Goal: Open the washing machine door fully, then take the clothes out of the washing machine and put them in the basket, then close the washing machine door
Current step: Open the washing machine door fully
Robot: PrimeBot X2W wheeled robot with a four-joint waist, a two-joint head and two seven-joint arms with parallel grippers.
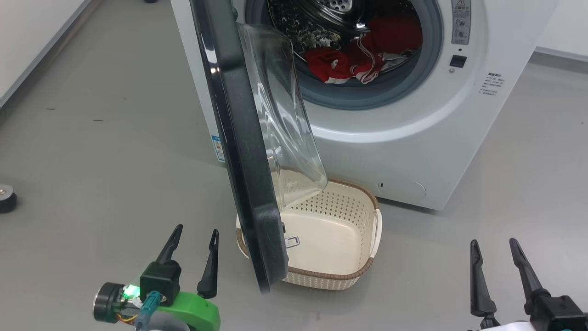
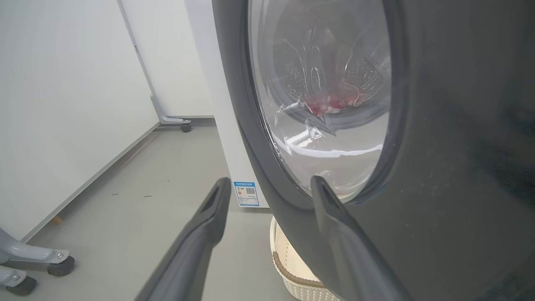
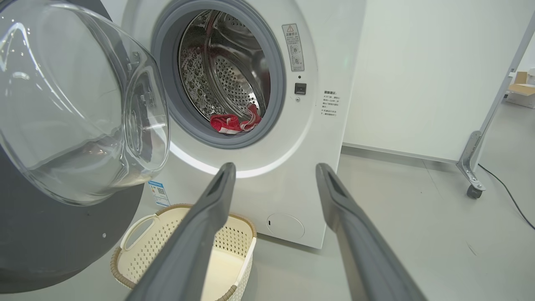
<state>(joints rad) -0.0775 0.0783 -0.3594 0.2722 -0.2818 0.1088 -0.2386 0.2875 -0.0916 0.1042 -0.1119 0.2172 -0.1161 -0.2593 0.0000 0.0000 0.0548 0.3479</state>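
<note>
In front of the robot, the washing machine door [image 1: 239, 151] stands swung out from its left-hand hinge, nearly edge-on in the head view, its black outer face turned to the left and its clear glass bowl [image 1: 285, 115] bulging to the right; the door's lower edge hangs over the left part of the basket [image 1: 321, 275]; behind it the washing machine [image 1: 413, 138] shows its open mouth, grey gasket and steel drum; the clothes [image 1: 363, 55], red with white trim, lie in a heap at the bottom of the drum; the basket sits on the grey floor [image 1: 115, 138] just before the machine, below the opening, with nothing in it; the left pincer [image 1: 196, 231] is at the lower left, beside the door's outer face, fingers spread wide and holding nothing; in the left wrist view one fingertip overlaps the door's black ring, though whether it touches cannot be told; the right pincer [image 1: 492, 242] is at the lower right, well apart from machine and basket, fingers likewise wide and empty.
</note>
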